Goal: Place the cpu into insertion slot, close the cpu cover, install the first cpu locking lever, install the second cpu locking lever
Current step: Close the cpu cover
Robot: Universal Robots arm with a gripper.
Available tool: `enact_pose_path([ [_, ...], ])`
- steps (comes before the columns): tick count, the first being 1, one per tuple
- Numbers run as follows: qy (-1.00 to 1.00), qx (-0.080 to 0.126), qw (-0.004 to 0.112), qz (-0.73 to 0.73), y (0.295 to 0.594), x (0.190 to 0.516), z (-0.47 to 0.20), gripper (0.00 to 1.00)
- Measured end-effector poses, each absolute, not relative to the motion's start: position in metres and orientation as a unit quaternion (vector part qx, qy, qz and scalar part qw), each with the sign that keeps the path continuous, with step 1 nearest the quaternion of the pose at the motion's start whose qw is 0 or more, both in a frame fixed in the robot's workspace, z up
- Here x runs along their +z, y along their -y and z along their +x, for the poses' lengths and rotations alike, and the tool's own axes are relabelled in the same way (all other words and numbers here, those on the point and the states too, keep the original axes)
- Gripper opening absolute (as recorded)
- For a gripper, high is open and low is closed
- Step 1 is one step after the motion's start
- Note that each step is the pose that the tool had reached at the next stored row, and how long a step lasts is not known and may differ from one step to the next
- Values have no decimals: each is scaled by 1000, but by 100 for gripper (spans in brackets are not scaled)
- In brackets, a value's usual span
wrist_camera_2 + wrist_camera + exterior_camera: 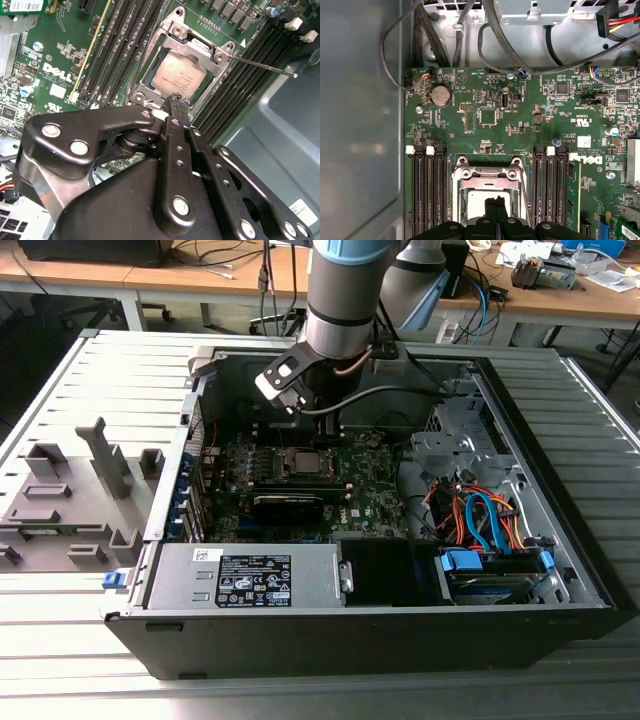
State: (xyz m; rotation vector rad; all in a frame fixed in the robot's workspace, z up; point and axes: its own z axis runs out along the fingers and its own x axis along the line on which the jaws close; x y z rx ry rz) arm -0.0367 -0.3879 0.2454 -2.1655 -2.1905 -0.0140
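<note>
Pincer above silvery-grey square cpu

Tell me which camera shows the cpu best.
The second wrist view: the cpu shows nearly whole inside the window of the cpu cover, just beyond the gripper. The first wrist view shows the cpu partly hidden behind the gripper. The exterior view shows the cpu small, below the arm.

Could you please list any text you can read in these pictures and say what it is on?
White sticker on the power supply: print too small to read.
Chip: faint markings, not legible.
Green board: a white maker's logo and tiny codes, left unquoted.
Barcode label: digits blurred.
</note>
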Motion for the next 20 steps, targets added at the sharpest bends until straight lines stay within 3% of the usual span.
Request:
enact_pose_path([
  [20,711,-5,31,-703,388,244,-43,11],
])
